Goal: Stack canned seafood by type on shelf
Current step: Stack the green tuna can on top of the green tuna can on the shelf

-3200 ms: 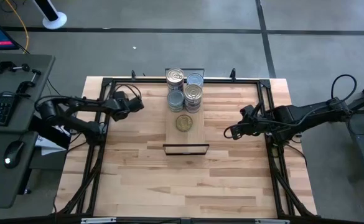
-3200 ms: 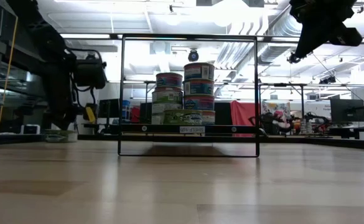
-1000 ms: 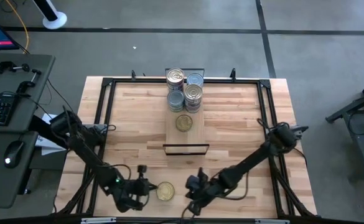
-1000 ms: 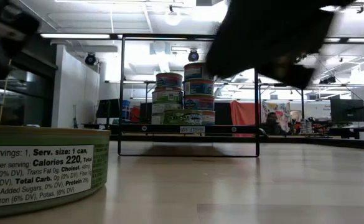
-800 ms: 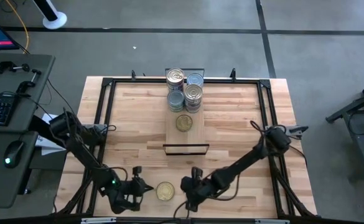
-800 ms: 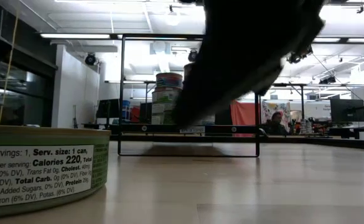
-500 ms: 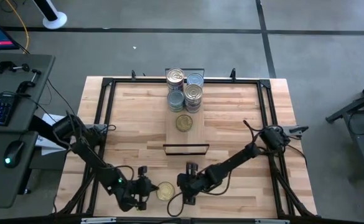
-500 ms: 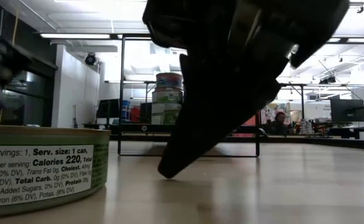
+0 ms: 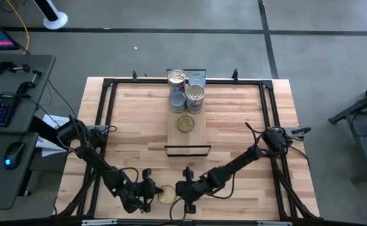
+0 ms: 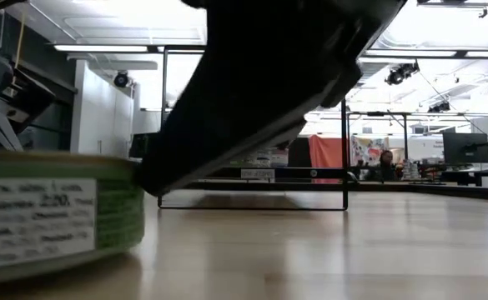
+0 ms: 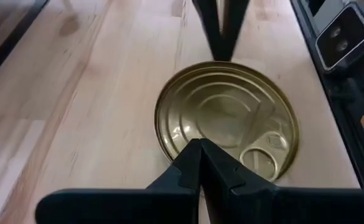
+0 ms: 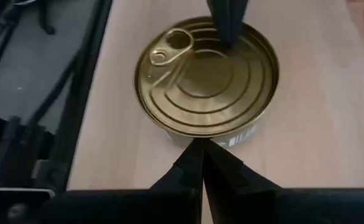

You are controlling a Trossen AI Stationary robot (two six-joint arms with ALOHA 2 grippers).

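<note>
Gold-topped tin (image 9: 166, 194), flat and round, ribbed lid with pull tab, green paper label; lies at the worktop's (image 9: 233, 125) near edge. Left tool (image 9: 152, 191) and right tool (image 9: 182, 191), both pinched shut and empty, flank it. Other tins (image 9: 186, 91) stacked on the shelf (image 9: 199, 135).

Both arms are matte black, built of slim jointed segments with loose black cables looping alongside. The left gripper (image 11: 201, 163) and right gripper (image 12: 201, 160) each end in two tapered black fingers forming a narrow wedge.
</note>
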